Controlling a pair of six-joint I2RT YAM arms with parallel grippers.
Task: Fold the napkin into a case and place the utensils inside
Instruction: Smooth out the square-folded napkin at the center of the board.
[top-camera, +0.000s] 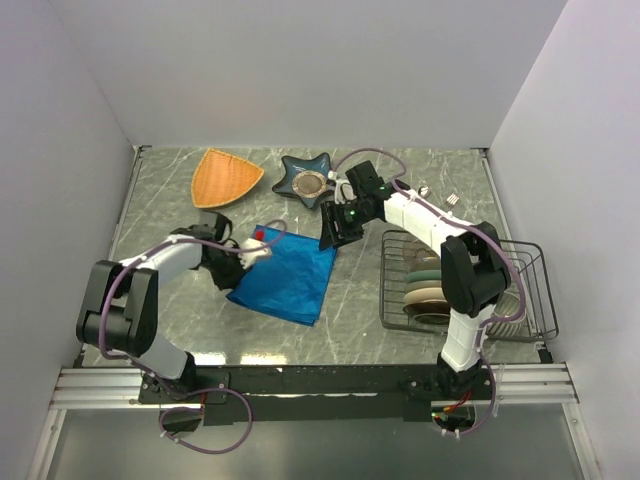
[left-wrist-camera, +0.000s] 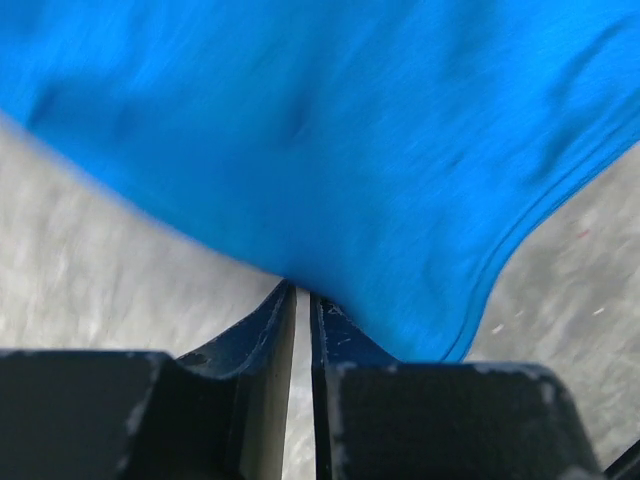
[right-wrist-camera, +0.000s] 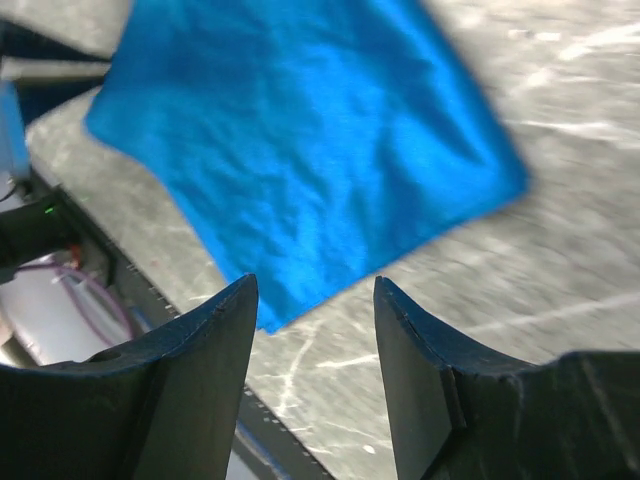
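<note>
Napkin: blue cloth, judged light, limp and slippery, best pinched at a corner, lay on the desk between both arms; left hand was nearly closed at its edge, and right hand hung half-open and empty above its far corner.

Right pincer parted over napkin corner; marble table beneath.

Left arm bends low and reaches right. The left hand has its fingers nearly together with a thin slit between them, tips at the napkin edge. Right arm stretches forward and left from a raised elbow. The right hand points down, jaws apart, gripping nothing.
</note>
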